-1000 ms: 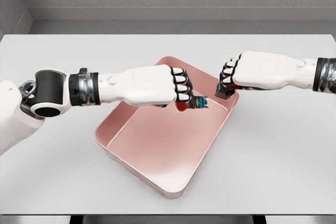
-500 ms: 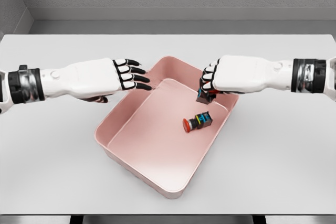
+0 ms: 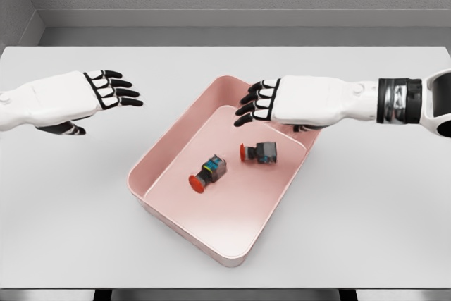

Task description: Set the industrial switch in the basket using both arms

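Two switches lay inside the pink basket [image 3: 169, 206] on the white tabletop [image 3: 366, 209]: one switch [image 3: 208, 173] near the middle, red button toward the near-left, the other switch [image 3: 259, 151] just beyond it to the right. Left hand [image 3: 77, 96] hovered over bare tabletop, fingers [image 3: 120, 92] spread, holding nothing. Right hand [image 3: 282, 102] hung above the basket's far corner, fingers extended, empty.
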### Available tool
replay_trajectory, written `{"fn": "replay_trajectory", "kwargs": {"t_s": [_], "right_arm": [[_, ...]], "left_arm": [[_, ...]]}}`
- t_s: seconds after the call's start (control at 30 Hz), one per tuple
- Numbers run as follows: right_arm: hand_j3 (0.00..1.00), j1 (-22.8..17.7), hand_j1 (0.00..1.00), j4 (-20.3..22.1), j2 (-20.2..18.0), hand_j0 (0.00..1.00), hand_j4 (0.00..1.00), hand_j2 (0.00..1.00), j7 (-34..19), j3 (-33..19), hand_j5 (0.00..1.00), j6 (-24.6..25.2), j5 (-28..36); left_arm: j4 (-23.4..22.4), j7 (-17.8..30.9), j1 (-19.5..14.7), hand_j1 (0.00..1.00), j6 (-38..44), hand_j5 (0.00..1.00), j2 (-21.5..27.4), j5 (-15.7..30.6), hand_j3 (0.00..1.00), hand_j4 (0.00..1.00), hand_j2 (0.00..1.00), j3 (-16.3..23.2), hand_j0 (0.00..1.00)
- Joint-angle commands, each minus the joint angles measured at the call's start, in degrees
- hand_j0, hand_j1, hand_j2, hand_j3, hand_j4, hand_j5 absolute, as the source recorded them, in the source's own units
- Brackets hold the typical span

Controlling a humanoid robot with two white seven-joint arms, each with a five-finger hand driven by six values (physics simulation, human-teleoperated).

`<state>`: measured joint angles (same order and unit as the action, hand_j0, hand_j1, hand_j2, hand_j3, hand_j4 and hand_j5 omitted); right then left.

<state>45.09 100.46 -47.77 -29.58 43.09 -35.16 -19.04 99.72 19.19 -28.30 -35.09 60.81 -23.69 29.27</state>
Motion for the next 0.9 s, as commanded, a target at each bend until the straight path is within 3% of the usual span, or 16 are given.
{"fn": "replay_trajectory", "kwargs": {"t_s": [0.0,0.1,0.2,0.33,0.87], "right_arm": [[1.00,-0.09,1.00,0.00,-2.94,1.00,1.00,1.00,0.04,-4.50,1.00,0.16,0.84],[1.00,-5.89,1.00,-0.17,-6.81,1.00,1.00,1.00,0.13,-12.50,1.00,0.16,1.11],[1.00,-17.13,1.00,-0.17,-9.62,1.00,1.00,1.00,0.40,-23.57,1.00,0.16,1.20],[1.00,-27.24,1.00,-0.44,-11.38,1.00,1.00,1.00,0.57,-32.01,1.00,0.16,1.20],[1.00,-28.65,1.00,-0.35,-11.56,1.00,1.00,1.00,0.57,-32.10,1.00,0.16,1.20]], "left_arm": [[-0.31,0.24,0.00,1.00,0.09,1.00,0.45,0.32,1.00,1.00,1.00,-0.79,1.00],[-0.40,0.15,1.14,1.00,0.09,1.00,1.50,0.32,1.00,1.00,1.00,-1.41,1.00],[-0.40,0.15,1.41,1.00,0.09,1.00,1.68,0.40,1.00,1.00,1.00,-1.41,1.00],[-0.49,0.15,2.11,1.00,0.09,1.00,1.77,0.40,1.00,1.00,1.00,-1.49,1.00],[-2.51,0.15,2.55,1.00,0.09,1.00,2.56,0.32,1.00,1.00,1.00,-1.67,1.00]]}}
